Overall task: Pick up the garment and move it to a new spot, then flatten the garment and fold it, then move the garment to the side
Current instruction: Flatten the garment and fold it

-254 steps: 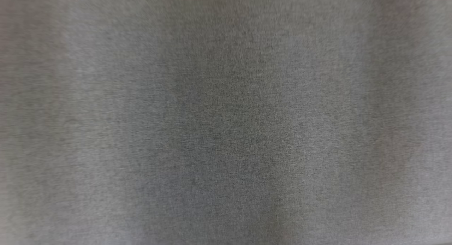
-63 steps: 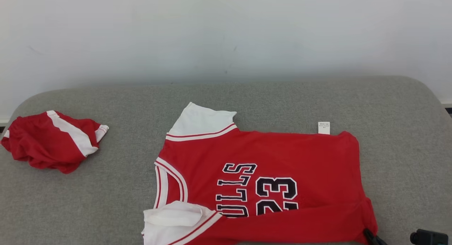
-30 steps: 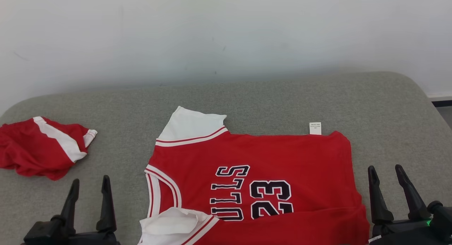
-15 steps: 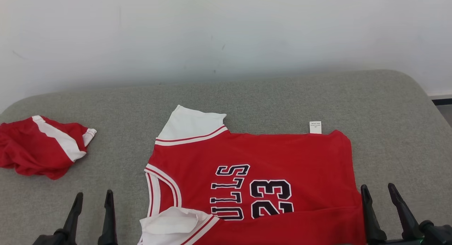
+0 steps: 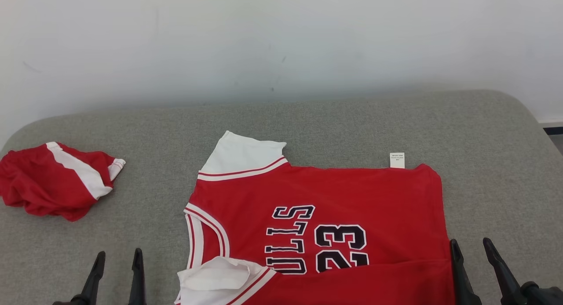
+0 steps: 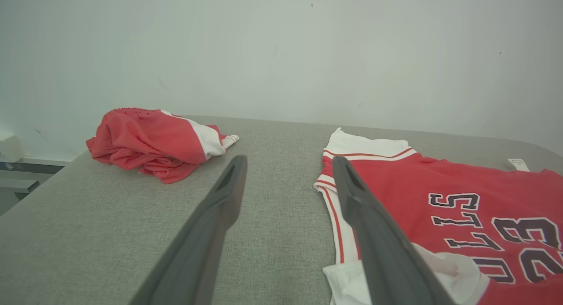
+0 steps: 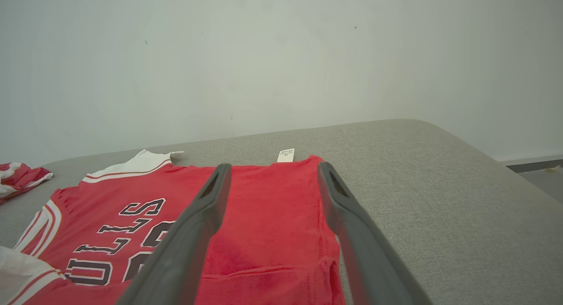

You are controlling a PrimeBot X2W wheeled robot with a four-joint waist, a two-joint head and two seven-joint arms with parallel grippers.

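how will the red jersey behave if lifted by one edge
The red jersey will probably drape and sag, not hold shape: its near edge is already folded over itself. It looks thin and light, lying flat on the grey cushion. Dragging would likely bunch it.

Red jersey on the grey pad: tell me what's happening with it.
Nothing is being held right now. The red jersey lies spread sideways on the grey pad, with its near edge folded over the lettering and one white sleeve bunched at the near left. The robot's left fingers and right fingers stand open, one pair at each end of the jersey, gripping nothing. A crumpled red and white bundle sits off to the left.
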